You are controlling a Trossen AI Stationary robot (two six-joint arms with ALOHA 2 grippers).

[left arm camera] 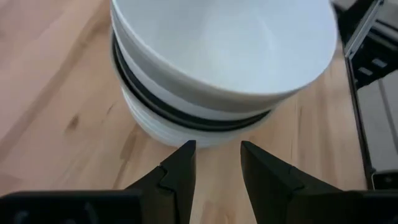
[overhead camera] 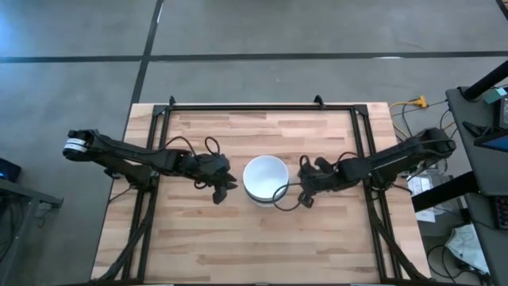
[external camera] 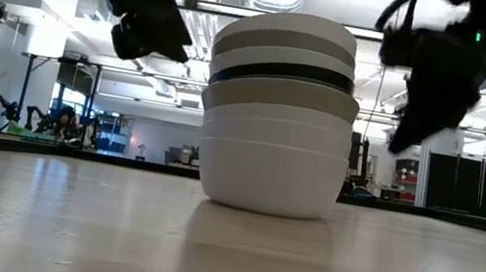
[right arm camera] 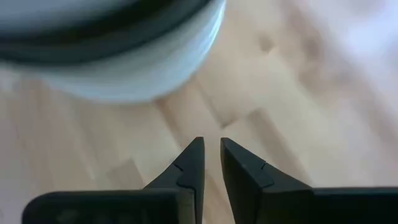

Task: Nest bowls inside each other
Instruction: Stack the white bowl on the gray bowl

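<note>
The bowls stand nested in one stack (overhead camera: 265,179) at the middle of the wooden table. The bottom white bowl (external camera: 266,175) rests by its base on the tabletop. Grey and black rims show between white ones, and a white bowl (left arm camera: 217,56) sits on top. My left gripper (left arm camera: 217,149) hovers open just left of the stack, above the table, with nothing between its fingers. My right gripper (right arm camera: 210,146) hangs just right of the stack (right arm camera: 112,50), its fingers a narrow gap apart and empty.
Bare wood lies in front of and behind the stack. A black frame (overhead camera: 262,106) runs along the table's far edge and down both sides. Cables and equipment (overhead camera: 468,159) stand beyond the right edge.
</note>
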